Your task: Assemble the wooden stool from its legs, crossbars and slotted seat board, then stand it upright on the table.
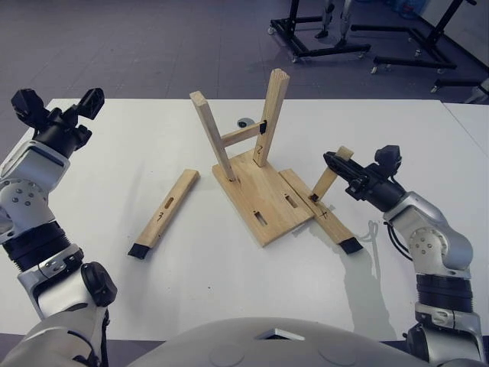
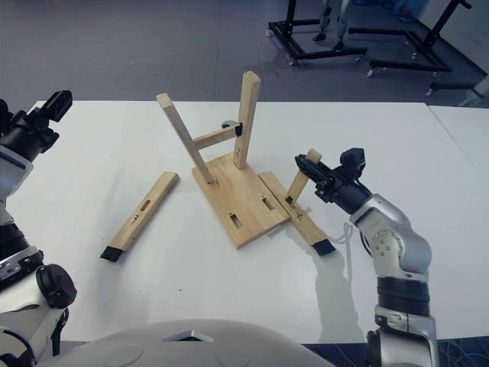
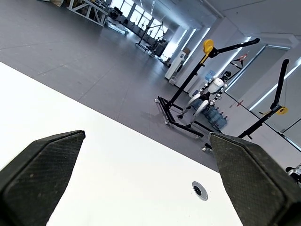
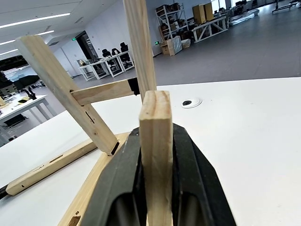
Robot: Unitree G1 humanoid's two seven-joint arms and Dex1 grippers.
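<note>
Pinched in right gripper (image 1: 334, 162): tilted crossbar (image 1: 325, 183), lower end on slotted leg (image 1: 335, 223) beneath, likely to seat it. Left gripper (image 1: 58, 105) spread, well apart.

four legs (image 1: 271, 115), two crossbars (image 1: 241, 135), one seat board (image 1: 260, 202)
</note>
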